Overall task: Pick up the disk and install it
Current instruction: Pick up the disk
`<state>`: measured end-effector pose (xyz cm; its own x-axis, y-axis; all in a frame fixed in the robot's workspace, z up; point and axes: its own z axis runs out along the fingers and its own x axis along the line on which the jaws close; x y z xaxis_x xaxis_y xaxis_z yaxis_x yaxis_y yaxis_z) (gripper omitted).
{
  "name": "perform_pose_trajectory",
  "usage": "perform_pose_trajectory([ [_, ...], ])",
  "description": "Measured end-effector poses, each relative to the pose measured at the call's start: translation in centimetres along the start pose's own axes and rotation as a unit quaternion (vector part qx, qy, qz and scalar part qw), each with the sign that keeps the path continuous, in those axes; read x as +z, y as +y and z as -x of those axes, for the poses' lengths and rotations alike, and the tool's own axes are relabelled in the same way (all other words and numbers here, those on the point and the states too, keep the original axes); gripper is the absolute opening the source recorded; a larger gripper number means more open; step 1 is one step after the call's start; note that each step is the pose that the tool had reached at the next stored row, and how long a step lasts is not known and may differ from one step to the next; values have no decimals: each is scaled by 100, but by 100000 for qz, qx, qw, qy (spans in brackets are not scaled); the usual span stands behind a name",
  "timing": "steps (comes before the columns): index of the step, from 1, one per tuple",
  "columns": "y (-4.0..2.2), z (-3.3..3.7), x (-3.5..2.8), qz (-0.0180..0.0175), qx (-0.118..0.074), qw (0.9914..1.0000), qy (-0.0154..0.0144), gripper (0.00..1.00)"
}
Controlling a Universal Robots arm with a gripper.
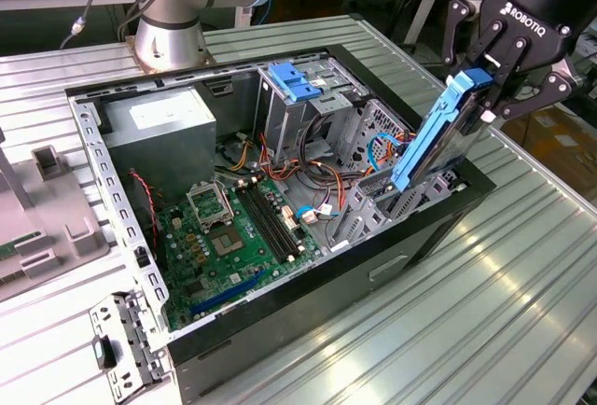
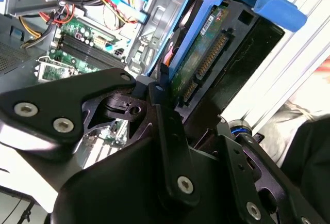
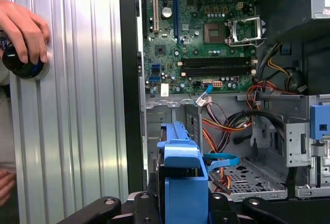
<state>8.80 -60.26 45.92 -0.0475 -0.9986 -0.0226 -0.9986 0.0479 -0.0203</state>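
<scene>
Inside the open computer case (image 1: 308,302) on the tabletop (image 1: 466,330), past the motherboard (image 1: 224,237), the disk (image 1: 434,134) stands tilted, lower end at a drive bay (image 1: 373,202), pincer (image 1: 487,92) clamped on its top; mid-install, I judge, calling for square alignment

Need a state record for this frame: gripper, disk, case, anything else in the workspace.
gripper: gripper shut on the upper end of the disk
disk pose: tilted, lower end down at the drive bay by the case wall on the exterior view's right; cannot tell if seated
case: PC case open, lying on the ribbed metal table
inside: motherboard, power supply, blue bracket atop the drive cage
person: hand resting on a dark round object on the table
</scene>
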Motion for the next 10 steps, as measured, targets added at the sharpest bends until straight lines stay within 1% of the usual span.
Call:
perform_pose_trajectory([
  [2,-55,2,1,37,4,100000,2,37],
  [3,-110,5,2,84,5,100000,5,37],
  [5,-150,7,3,110,0,100000,10,37],
  [8,-182,9,4,120,2,100000,6,37],
  [10,-188,9,4,120,5,100000,9,37],
])
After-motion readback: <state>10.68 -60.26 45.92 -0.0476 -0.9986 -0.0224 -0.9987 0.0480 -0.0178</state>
